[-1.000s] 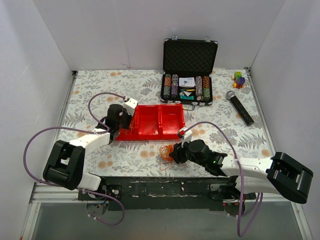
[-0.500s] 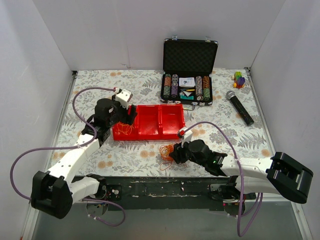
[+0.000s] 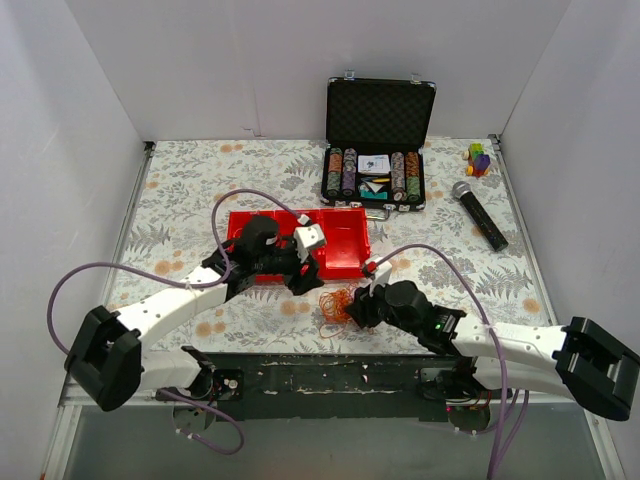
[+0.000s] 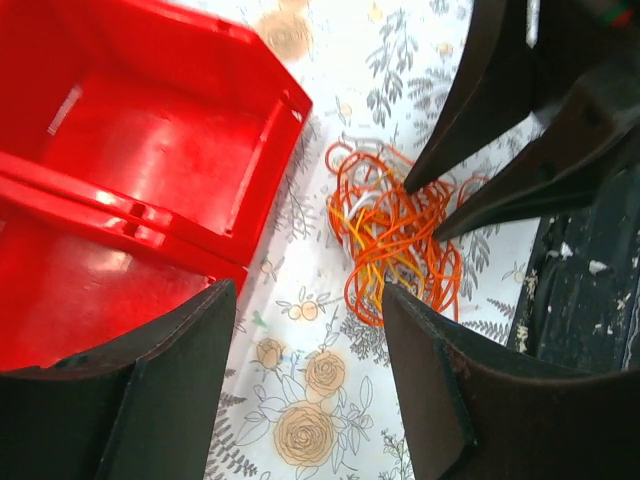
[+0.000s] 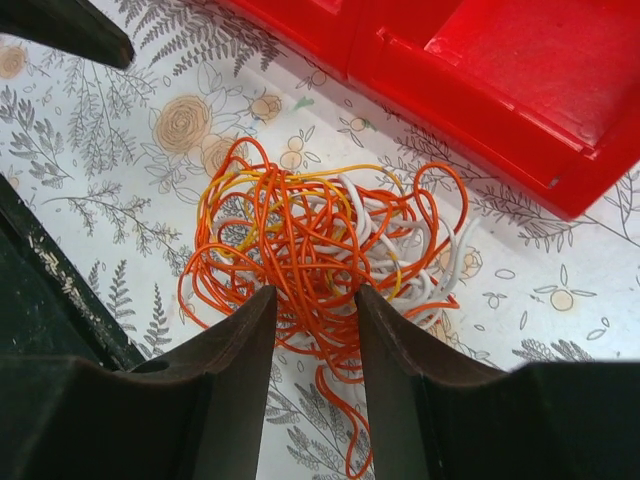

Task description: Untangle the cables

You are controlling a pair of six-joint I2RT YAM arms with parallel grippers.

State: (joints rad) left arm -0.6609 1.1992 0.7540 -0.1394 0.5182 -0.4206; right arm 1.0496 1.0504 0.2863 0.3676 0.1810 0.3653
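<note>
Left to right across the flowered table (image 3: 180, 200): the left gripper (image 4: 305, 300) hung well above the cloth beside the front corner of a red two-compartment bin (image 3: 340, 250). Its fingers were spread wide with nothing held between them. Below its fingertips, on the cloth between the bin and the table's near edge, lay the cables (image 5: 310, 230), a loose clump of thin orange loops with a few yellow and white strands threaded through. The clump lay near the bin without touching it. On the far side of it, the right gripper (image 5: 313, 300) had its fingers partly open astride the clump's near edge. Several orange strands ran through the gap, but the pads did not appear to be pressed onto them. The bundle looked very light and springy, soft as a mass though each strand was wiry enough to keep its curl. A tug on one loop would likely drag the whole clump over the cloth rather than free anything. The best holds seemed to be at the fringe, on an outer loop standing clear of the knot or on the single orange end trailing toward the near edge. One gripper could then pin the body while the other drew a strand away. A pinch into the dense middle risked catching many strands at once.
</note>
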